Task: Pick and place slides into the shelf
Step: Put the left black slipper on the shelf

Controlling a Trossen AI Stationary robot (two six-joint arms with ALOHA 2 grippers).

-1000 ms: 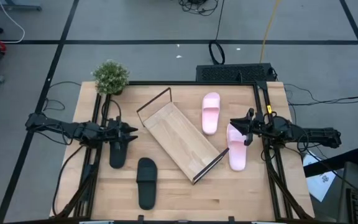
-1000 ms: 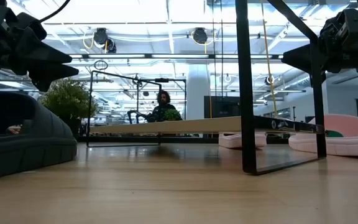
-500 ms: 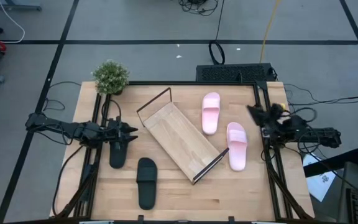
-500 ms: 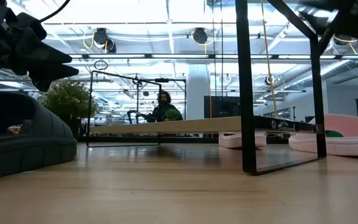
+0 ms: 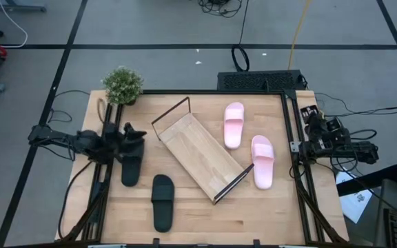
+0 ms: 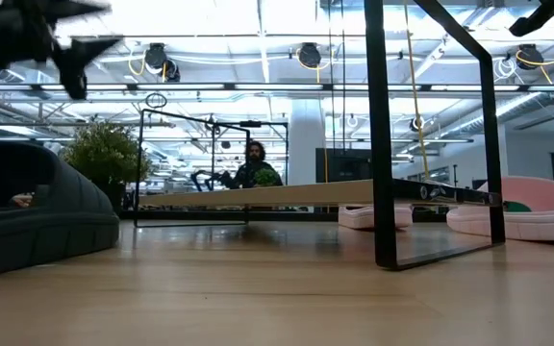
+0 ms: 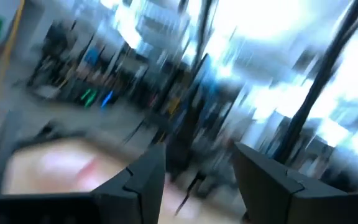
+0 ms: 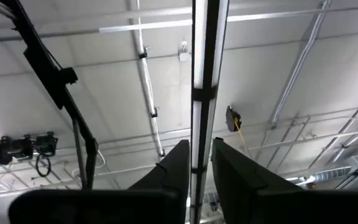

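The shelf is lying diagonally across the middle of the counter, its black wire frames at the far-left and near-right ends, with nothing on its board. Two pale pink slides are sitting to its right: one farther back, the other nearer, just beside the shelf's near-right frame. Two black slides are sitting to its left: one under the left arm's tip, the other nearer the front edge. The left gripper is hovering over the far end of that black slide, its jaws standing partly open and holding nothing. The right gripper is hanging over the counter's right edge, pointing upward, its jaws nearly closed and empty. A potted plant is standing at the far-left corner
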